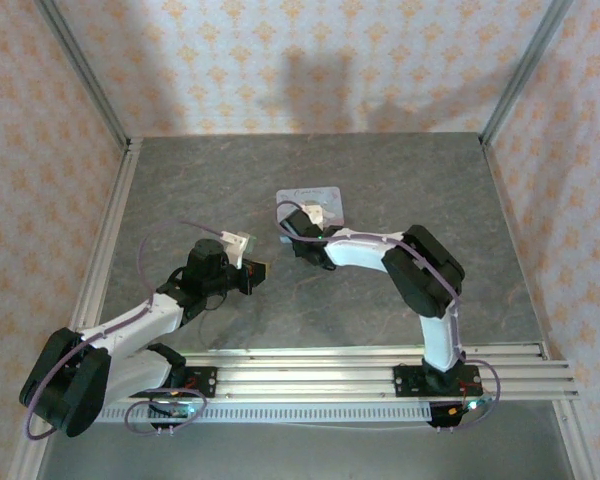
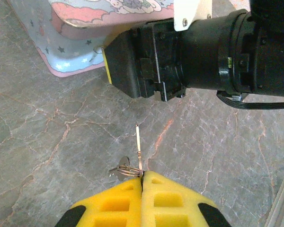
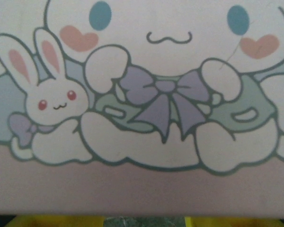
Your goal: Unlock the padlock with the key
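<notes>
yellow left tool (image 2: 142,175) pinched closed on key (image 2: 138,146).

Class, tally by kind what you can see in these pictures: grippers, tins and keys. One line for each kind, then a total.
Grippers: 2 (left gripper, right gripper)
Tin: 1
Keys: 2
Total: 5
</notes>
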`<state>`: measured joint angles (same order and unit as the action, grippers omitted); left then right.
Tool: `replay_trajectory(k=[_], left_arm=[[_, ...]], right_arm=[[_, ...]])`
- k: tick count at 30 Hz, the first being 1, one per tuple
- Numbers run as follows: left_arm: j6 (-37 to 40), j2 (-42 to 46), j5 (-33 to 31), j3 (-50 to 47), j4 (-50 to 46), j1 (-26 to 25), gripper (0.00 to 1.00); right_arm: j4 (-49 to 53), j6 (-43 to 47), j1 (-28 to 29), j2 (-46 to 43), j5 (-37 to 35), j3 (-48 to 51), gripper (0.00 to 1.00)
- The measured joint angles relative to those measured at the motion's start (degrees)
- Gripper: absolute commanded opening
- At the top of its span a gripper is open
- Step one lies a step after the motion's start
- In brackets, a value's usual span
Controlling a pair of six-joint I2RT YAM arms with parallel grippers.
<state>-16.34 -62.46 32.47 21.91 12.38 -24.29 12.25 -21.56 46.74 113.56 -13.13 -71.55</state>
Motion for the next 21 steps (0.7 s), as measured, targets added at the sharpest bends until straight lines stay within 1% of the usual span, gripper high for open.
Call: replay_trajectory(k=[5, 9, 12, 15, 17, 21], left_arm=[[0.2, 1.0, 0.0, 0.0, -1.0, 0.0, 0.00], [0.4, 2.1, 0.0, 0.0, -1.8, 0.0, 0.00], [0.4, 2.9, 0.0, -0.2, -1.9, 0.0, 0.00], [-0.2, 4.2, 0.0, -1.4, -1.5, 0.0, 0.00], [-0.8, 5.6, -0.2, -2.2, -1.4, -0.1, 0.00], [-1.8, 12.8, -2.8, -4.3, -1.7, -1.4, 0.00]], right_arm=[[0.6, 0.3, 0.0, 1.1, -0.5, -1.2, 0.35], [0.6, 0.7, -0.2, 1.6, -0.4, -1.7, 0.15], [-0.1, 1.0, -0.7, 1.6, 0.1, -1.8, 0.05], [-1.0, 1.4, -1.4, 1.6, 1.6, -1.8, 0.00], [-1.5, 1.5, -2.0, 1.5, 3.1, -1.7, 0.00], [-2.8, 1.6, -3.6, -0.8, 7.9, 0.6, 0.00]])
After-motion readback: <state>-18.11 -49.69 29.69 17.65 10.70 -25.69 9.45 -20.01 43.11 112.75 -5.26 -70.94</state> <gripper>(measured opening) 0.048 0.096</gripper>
